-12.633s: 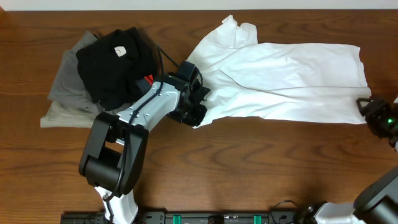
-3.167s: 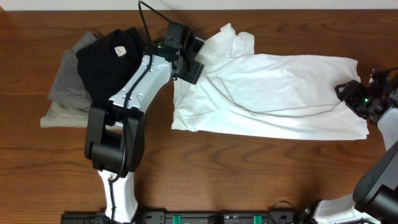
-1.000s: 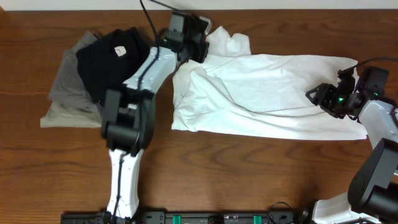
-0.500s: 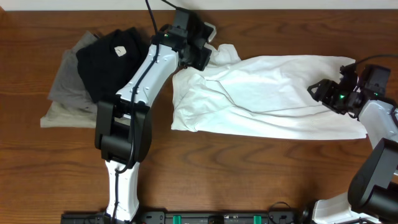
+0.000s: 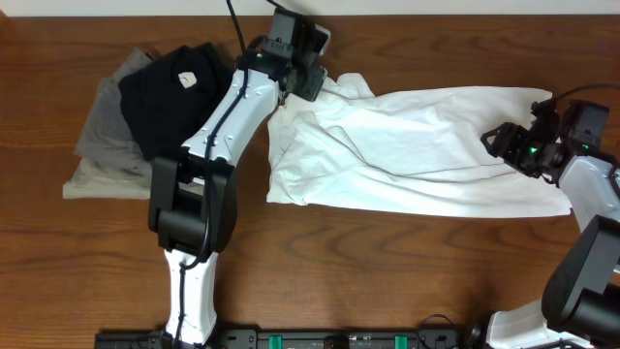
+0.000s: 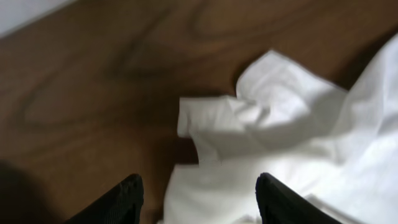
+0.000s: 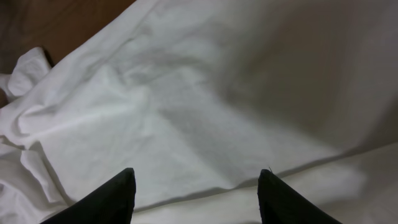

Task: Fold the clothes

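We see a white shirt [image 5: 417, 145] lying crumpled across the middle and right of a dark wooden table [image 5: 387, 262], its long side running left to right. A bunched sleeve or collar sticks out at its upper left, and folds cross the cloth. A thin strip of pale wall [image 5: 436, 8] runs along the far edge of the table.

The left gripper [image 5: 302, 66] hovers over that upper left corner. In the left wrist view its fingers [image 6: 127, 198] stand wide apart, holding nothing, with the shirt [image 6: 298, 143] and bare wood below. This view is blurred, and the fingertips show at the frame's bottom edge.

The right gripper [image 5: 499, 143] sits over the shirt's right end. In its wrist view it [image 7: 196, 199] is also spread open above wrinkled white cloth [image 7: 217, 93]; we cannot tell whether it touches the fabric.

The left arm [image 5: 223, 126] crosses the table from the near edge and hides part of the shirt's left edge. The right arm [image 5: 591, 223] is partly cut off by the frame.

To the left, well clear of the shirt, a folded black garment [image 5: 174, 107] rests on grey garments [image 5: 102, 155].
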